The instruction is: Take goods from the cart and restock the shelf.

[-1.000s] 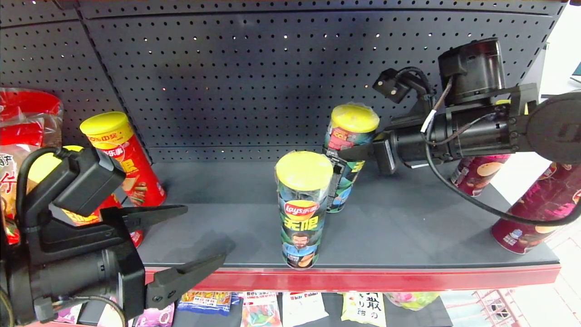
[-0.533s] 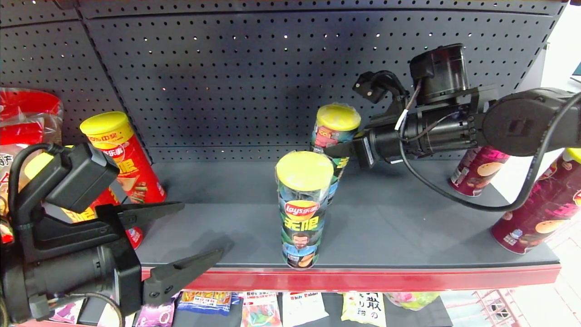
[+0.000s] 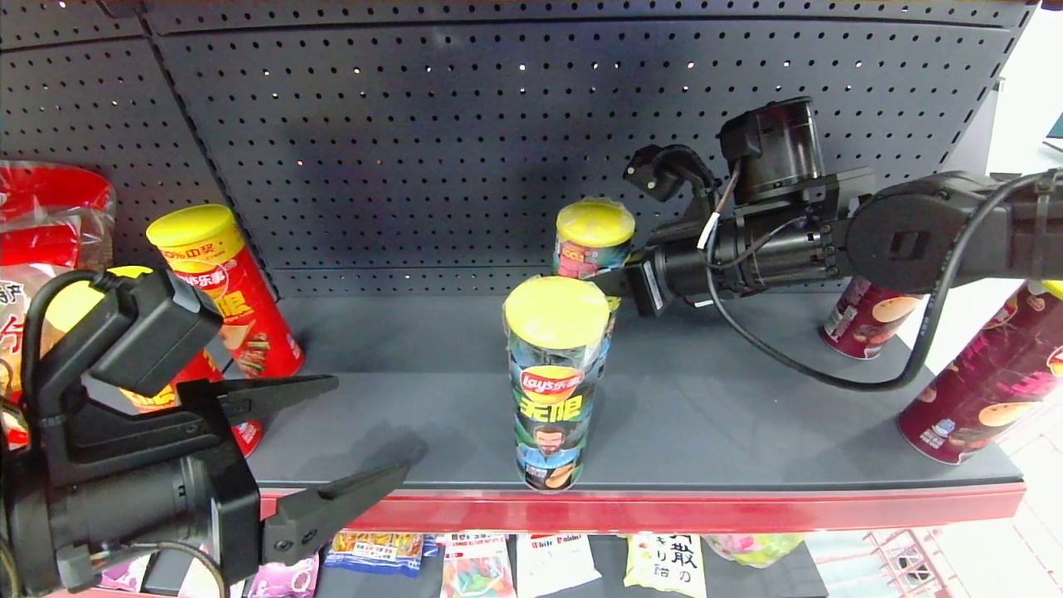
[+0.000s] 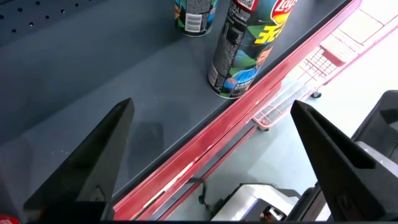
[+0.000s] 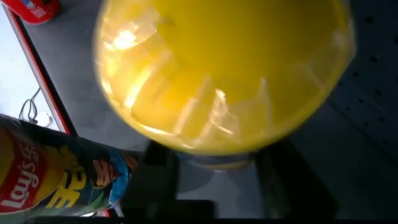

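Observation:
A chip can with a yellow lid (image 3: 594,224) is at the back of the dark shelf (image 3: 714,415). My right gripper (image 3: 616,278) is shut on its side, reaching in from the right. Its lower part is hidden behind a second, matching can (image 3: 555,382) that stands upright near the shelf's red front edge. In the right wrist view the held can's lid (image 5: 224,68) is close up, with the front can (image 5: 56,180) beside it. My left gripper (image 3: 365,428) hangs open with nothing in it at the shelf's front left. The left wrist view shows this gripper (image 4: 212,104) facing the front can (image 4: 239,50).
Red chip cans (image 3: 220,282) stand at the shelf's left end, beside red snack bags (image 3: 41,224). Maroon cans (image 3: 872,316) (image 3: 988,390) stand at the right end. A pegboard wall (image 3: 465,149) closes the back. Snack packets (image 3: 548,561) lie on the lower shelf.
My right arm has carried the held can leftward and toward the back, so it now sits directly behind the front can. The left gripper has barely shifted.

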Robot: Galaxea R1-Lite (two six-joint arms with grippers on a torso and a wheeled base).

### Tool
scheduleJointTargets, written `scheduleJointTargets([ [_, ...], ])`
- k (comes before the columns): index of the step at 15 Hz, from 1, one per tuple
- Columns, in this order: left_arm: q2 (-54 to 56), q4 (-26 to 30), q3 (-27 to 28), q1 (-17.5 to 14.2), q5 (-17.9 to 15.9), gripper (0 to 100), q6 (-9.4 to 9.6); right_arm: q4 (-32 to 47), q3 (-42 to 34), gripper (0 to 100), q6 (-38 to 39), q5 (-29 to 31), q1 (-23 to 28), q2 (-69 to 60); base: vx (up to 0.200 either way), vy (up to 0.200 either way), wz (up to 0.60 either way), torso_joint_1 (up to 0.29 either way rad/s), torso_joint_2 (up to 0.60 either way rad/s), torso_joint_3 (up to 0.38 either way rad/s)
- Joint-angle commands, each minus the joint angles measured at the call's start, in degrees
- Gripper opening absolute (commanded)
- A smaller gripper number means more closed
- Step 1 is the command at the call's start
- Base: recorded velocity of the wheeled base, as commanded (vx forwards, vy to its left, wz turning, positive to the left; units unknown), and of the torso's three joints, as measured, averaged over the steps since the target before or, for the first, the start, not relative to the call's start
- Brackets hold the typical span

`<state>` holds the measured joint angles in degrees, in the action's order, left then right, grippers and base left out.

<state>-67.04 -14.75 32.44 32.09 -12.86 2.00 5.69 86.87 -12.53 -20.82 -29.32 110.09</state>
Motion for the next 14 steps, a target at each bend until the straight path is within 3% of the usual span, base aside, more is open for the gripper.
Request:
scheduleJointTargets([
  [1,-0.3,0.0,-0.1,0.0,-0.1,100,0.02,0.2,-0.2,100,0.0,0.1,0.0,0.0,0.000,0.000,0.00,0.000,0.00,0.000],
  [5,-2.0,0.0,0.1,0.0,-0.2,100,0.02,0.3,-3.9,100,0.4,0.6,0.1,-4.5,0.000,0.000,0.00,0.000,0.00,0.000],
  [14,-10.7,-0.5,1.3,0.0,-0.2,100,0.20,0.5,-26.3,100,3.1,4.7,0.8,-29.0,0.000,0.000,0.00,0.000,0.00,0.000],
])
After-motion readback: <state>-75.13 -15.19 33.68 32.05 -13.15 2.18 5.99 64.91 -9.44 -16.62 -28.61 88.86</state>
